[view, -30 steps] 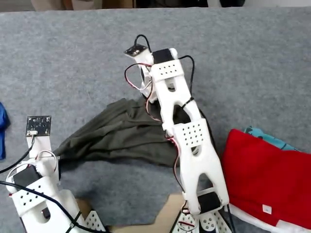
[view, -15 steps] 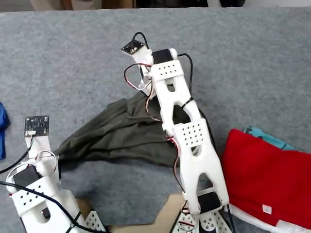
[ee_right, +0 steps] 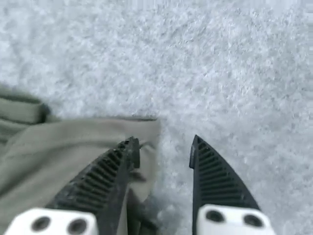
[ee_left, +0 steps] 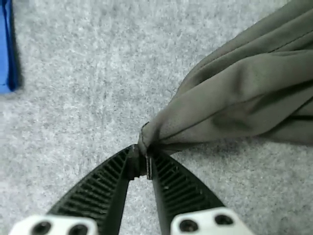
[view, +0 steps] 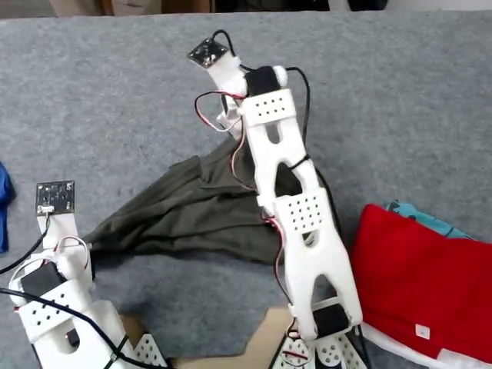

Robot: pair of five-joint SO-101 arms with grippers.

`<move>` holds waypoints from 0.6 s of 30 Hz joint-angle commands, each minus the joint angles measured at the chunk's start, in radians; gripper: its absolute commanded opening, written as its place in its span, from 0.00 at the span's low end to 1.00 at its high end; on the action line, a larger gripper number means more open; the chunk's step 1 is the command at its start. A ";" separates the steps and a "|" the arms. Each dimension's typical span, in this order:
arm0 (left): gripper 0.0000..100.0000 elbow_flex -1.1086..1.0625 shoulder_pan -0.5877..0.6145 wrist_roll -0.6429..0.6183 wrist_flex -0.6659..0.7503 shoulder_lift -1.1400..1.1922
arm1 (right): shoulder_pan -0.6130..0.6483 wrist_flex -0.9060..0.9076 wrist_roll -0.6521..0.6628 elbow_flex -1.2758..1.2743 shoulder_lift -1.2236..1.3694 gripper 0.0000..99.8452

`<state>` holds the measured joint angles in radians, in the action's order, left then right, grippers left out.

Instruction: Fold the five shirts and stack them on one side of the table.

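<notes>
An olive shirt (view: 192,207) lies bunched in the middle of the grey table (view: 400,100). My left gripper (ee_left: 142,159) is shut on its near-left corner (view: 91,243), and the cloth (ee_left: 244,93) runs away from the fingers in taut folds. My right arm (view: 269,131) stretches across the shirt to its far edge. There my right gripper (ee_right: 164,147) stands open, one finger (ee_right: 124,156) over the shirt's hem (ee_right: 73,142), the other over bare table. A red folded shirt (view: 423,269) lies at the right on teal (view: 415,211) and white (view: 400,346) ones.
A blue garment (view: 4,204) shows at the table's left edge, also the blue garment (ee_left: 7,49) beyond my left gripper. A brown board (view: 254,338) lies at the near edge between the arm bases. Bare grey table spreads along the far side.
My right arm's wrist has moved toward the far side of the table, up along the shirt's far edge. The left gripper has kept its hold and barely shifted.
</notes>
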<state>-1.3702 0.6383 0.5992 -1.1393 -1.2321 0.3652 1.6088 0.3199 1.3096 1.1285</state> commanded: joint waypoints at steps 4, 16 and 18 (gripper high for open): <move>0.02 0.003 -0.008 -0.008 0.014 -0.010 | 0.002 -0.121 -0.021 -0.145 -0.027 0.18; 0.02 0.003 -0.008 -0.008 0.006 -0.010 | 0.002 -0.087 -0.014 -0.202 -0.028 0.18; 0.02 0.003 -0.008 -0.008 0.006 -0.010 | 0.004 -0.074 -0.012 -0.202 -0.028 0.18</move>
<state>-1.3702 0.6383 0.5992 -1.1393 -1.2321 0.3652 1.5167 0.3092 1.1101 1.1285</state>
